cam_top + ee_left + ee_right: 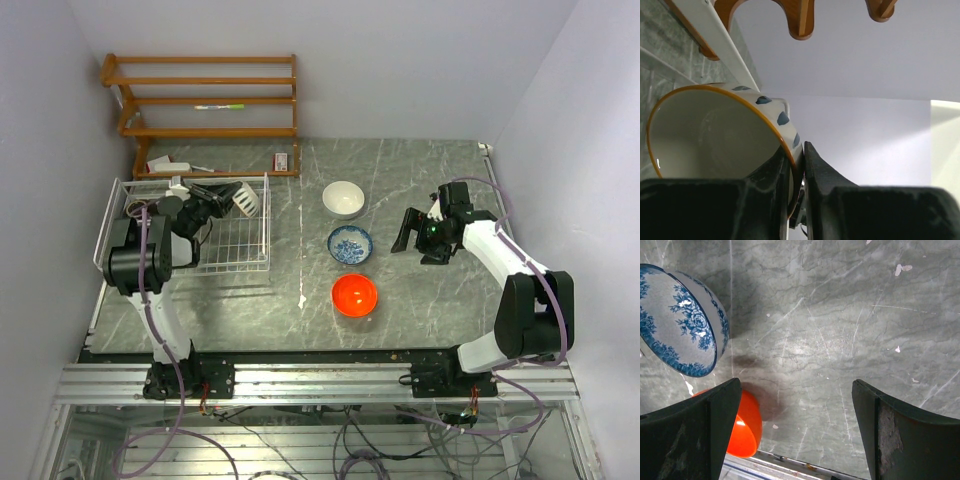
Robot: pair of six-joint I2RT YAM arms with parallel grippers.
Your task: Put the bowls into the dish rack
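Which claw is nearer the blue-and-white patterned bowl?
Right. The right claw is open right of the blue-and-white patterned bowl; the left claw is far off, over the white wire dish rack.

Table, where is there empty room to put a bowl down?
Bare table lies between the dish rack and the row of white bowl, blue-and-white bowl and orange bowl, and along the near edge. Crowded: that row, with the right gripper close beside it.

A cream brown-rimmed bowl (710,142) on its side, wall tight in the left claw (797,165), wooden shelf (802,20) overhead.
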